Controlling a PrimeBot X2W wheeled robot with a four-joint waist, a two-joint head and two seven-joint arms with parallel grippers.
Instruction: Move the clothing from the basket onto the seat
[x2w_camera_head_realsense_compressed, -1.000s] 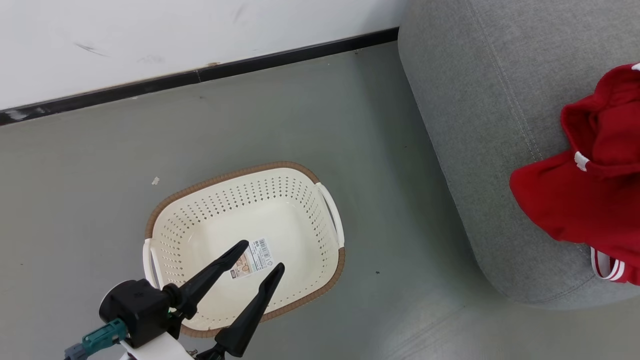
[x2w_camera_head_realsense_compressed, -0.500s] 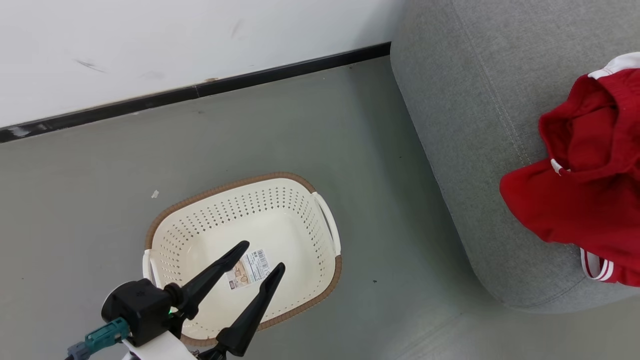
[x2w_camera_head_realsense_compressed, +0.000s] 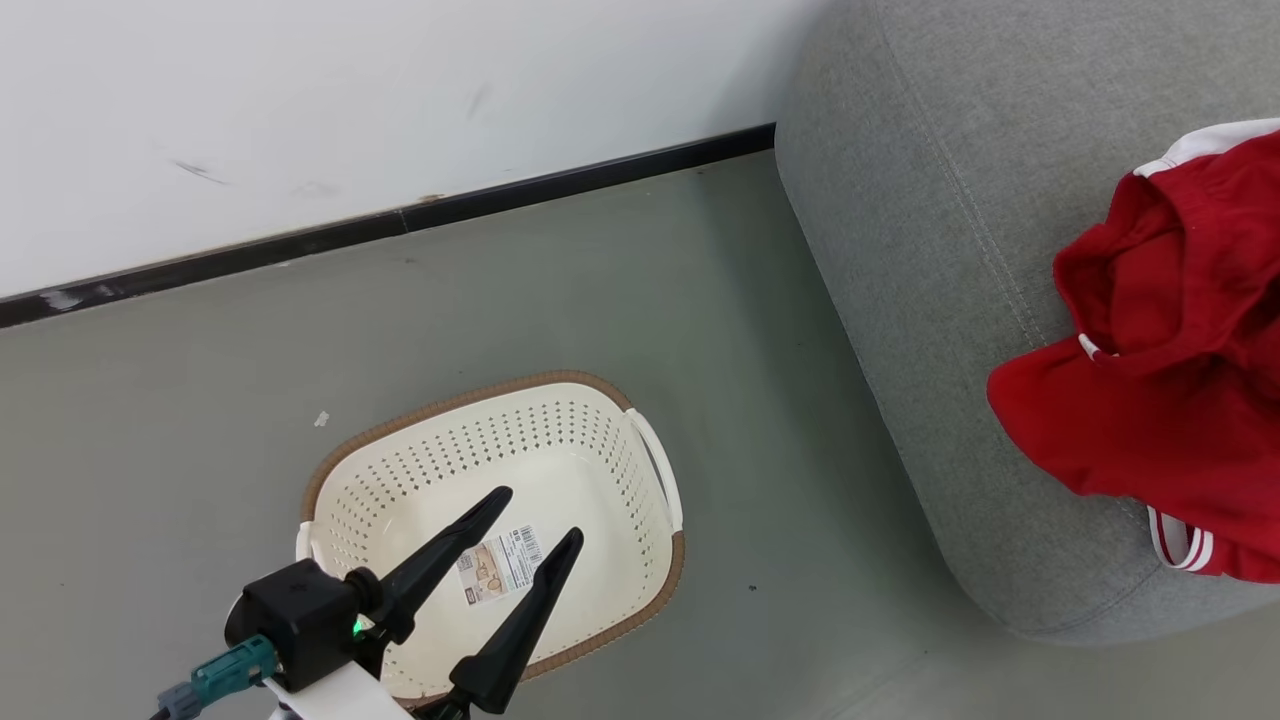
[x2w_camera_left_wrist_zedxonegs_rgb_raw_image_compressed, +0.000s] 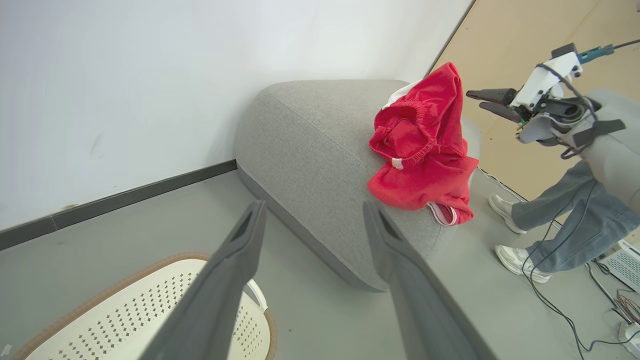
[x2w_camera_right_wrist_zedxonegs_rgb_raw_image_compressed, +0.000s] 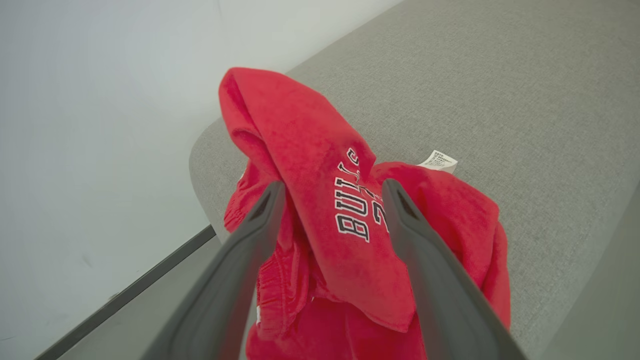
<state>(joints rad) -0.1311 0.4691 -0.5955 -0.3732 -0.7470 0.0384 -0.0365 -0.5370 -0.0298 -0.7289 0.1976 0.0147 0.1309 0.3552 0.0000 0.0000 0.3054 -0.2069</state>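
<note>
The red clothing (x2w_camera_head_realsense_compressed: 1150, 420) lies heaped on the grey seat (x2w_camera_head_realsense_compressed: 900, 250), near its rounded edge. In the right wrist view the clothing (x2w_camera_right_wrist_zedxonegs_rgb_raw_image_compressed: 310, 150) shows white-edged black "BULLS 23" lettering just beyond my open right gripper (x2w_camera_right_wrist_zedxonegs_rgb_raw_image_compressed: 332, 186), over the seat (x2w_camera_right_wrist_zedxonegs_rgb_raw_image_compressed: 500, 90). The left wrist view shows that right gripper (x2w_camera_left_wrist_zedxonegs_rgb_raw_image_compressed: 476, 99) hanging open just beside the top of the clothing (x2w_camera_left_wrist_zedxonegs_rgb_raw_image_compressed: 420, 170), apart from it. The cream basket (x2w_camera_head_realsense_compressed: 450, 440) stands on the floor with a label sticker inside. My left gripper (x2w_camera_head_realsense_compressed: 536, 516) hovers open above it, holding nothing.
A white wall with a black skirting (x2w_camera_head_realsense_compressed: 400, 220) runs behind the basket. Grey floor (x2w_camera_head_realsense_compressed: 780, 450) lies between basket and seat. In the left wrist view a person's legs and white shoes (x2w_camera_left_wrist_zedxonegs_rgb_raw_image_compressed: 520, 257) stand past the seat (x2w_camera_left_wrist_zedxonegs_rgb_raw_image_compressed: 310, 135), with cables (x2w_camera_left_wrist_zedxonegs_rgb_raw_image_compressed: 565, 310) on the floor.
The head camera has shifted, so basket and seat sit slightly differently in the picture. More of the clothing and its white trim shows. The right gripper has gone from shut to open. The left gripper stays open.
</note>
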